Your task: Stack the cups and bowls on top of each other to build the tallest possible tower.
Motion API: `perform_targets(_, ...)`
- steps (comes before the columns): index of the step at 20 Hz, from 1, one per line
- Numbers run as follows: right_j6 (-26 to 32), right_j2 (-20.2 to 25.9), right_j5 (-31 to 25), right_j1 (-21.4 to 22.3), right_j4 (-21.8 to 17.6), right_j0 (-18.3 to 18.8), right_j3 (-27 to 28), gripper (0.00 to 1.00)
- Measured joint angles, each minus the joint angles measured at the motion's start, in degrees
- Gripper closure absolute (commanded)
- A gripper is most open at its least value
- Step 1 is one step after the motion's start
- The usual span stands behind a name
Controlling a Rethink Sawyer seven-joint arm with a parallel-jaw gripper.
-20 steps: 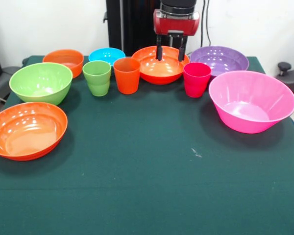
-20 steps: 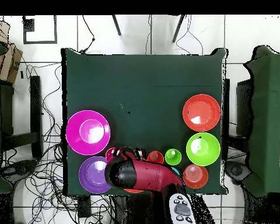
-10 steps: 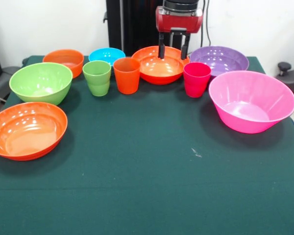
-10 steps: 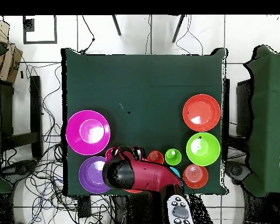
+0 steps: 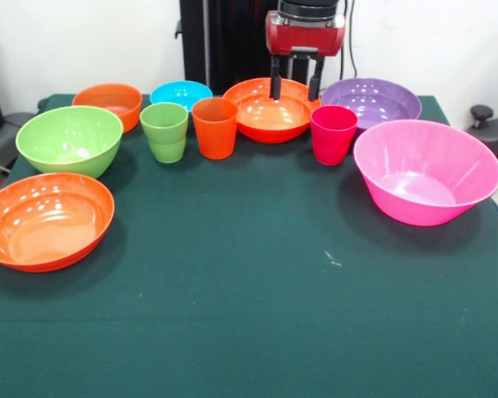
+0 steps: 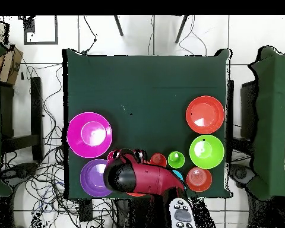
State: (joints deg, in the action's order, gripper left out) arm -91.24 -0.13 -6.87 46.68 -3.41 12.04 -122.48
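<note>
My gripper (image 5: 293, 88) hangs open and holds nothing, well above the near rim of a wide orange bowl (image 5: 270, 114). In front of that bowl three cups stand upright in a row: light green (image 5: 164, 131), orange (image 5: 215, 126) and magenta-red (image 5: 333, 134). A purple bowl (image 5: 371, 100) and a large pink bowl (image 5: 426, 171) sit to the right. On the left are a small blue bowl (image 5: 181, 93), a small orange bowl (image 5: 108, 101), a green bowl (image 5: 69, 139) and a second wide orange bowl (image 5: 46, 220). From overhead the red arm (image 6: 142, 178) hides the bowl under the gripper.
Everything stands on a dark green cloth-covered table (image 5: 257, 307). The overhead view shows the pink bowl (image 6: 89, 135) and the purple bowl (image 6: 94, 177) at one side, and the orange bowl (image 6: 205, 114) and green bowl (image 6: 205, 151) at the other. Cables lie on the floor around the table.
The gripper has risen a little over the wide orange bowl and stayed open. No cup or bowl has moved.
</note>
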Motion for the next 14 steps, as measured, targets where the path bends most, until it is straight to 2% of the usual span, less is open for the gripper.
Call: perform_targets(14,0.0,0.13,0.0,-0.41,0.0,0.0,0.0,0.0)
